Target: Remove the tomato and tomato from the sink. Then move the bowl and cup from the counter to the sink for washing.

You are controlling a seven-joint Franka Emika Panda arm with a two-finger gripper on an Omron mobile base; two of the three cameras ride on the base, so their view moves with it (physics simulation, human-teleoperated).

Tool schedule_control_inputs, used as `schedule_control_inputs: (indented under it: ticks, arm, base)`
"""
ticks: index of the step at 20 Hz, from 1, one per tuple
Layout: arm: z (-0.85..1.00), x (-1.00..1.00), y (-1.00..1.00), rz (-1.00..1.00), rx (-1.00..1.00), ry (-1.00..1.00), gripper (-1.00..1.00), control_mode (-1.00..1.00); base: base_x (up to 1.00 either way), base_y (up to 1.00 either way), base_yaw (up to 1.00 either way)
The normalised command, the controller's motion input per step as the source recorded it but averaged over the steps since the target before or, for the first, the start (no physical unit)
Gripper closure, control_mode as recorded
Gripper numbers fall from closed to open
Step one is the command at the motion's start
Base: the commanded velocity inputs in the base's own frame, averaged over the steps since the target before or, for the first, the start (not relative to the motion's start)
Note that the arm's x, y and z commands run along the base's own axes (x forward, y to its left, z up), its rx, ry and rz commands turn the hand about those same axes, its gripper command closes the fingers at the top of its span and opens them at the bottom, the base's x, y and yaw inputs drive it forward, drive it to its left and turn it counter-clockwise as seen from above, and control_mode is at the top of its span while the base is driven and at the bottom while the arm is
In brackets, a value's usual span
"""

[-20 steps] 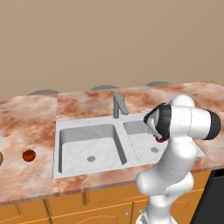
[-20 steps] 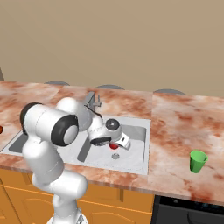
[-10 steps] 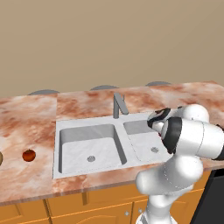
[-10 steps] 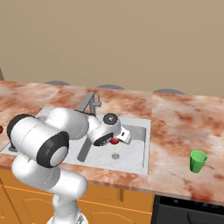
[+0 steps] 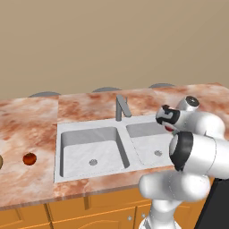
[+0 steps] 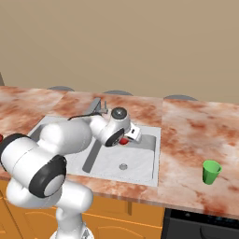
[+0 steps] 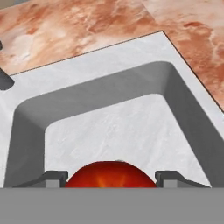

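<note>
- Gripper [image 7: 111, 177] sits over the right basin of the sink [image 5: 89, 134], its two dark fingertips [image 7: 52, 177] standing wide apart at either side of a bright red tomato [image 7: 111, 175].
- The tomato fills the gap between the tips in the hand view, so the claw looks closed around it at a wide spread; actual contact at the pads is hard to make out.
- In the right base view the same tomato [image 6: 124, 140] shows as a red patch at about 6 o'clock from the round wrist joint, tucked under the hand and above the basin floor.
- In the left base view a sliver of red [image 5: 169, 129] peeks out beneath the hand, at 3 o'clock from the faucet [image 5: 120, 107].
- The second, darker tomato [image 5: 29, 159] rests on the counter [image 5: 27, 120], well apart from the sink at its 9 o'clock side.
- A tan-brown edge at the far left border, just beside that tomato, is cut off by the frame and too small to name.
- The green cup [image 6: 211, 172] stands upright on the counter at 3 o'clock from the sink, well apart from it.
- The left basin lies bare, with its round drain [image 5: 93, 162] in the middle of the floor.
</note>
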Motion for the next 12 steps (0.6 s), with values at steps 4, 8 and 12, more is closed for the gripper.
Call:
schedule_control_inputs:
  ticks: [4,8,12]
  arm:
    - [0.51,-0.04,-0.14,0.03,0.0,0.07,1.0,-1.0]
    - [0.38,-0.05,-0.17,0.02,-0.01,0.01,1.0,-1.0]
    - [0.1,0.0,-0.27,0.0,-0.12,0.01,1.0,-1.0]
  base:
    - [0.0,0.0,0.0]
    - [0.0,0.0,0.0]
    - [0.0,0.0,0.0]
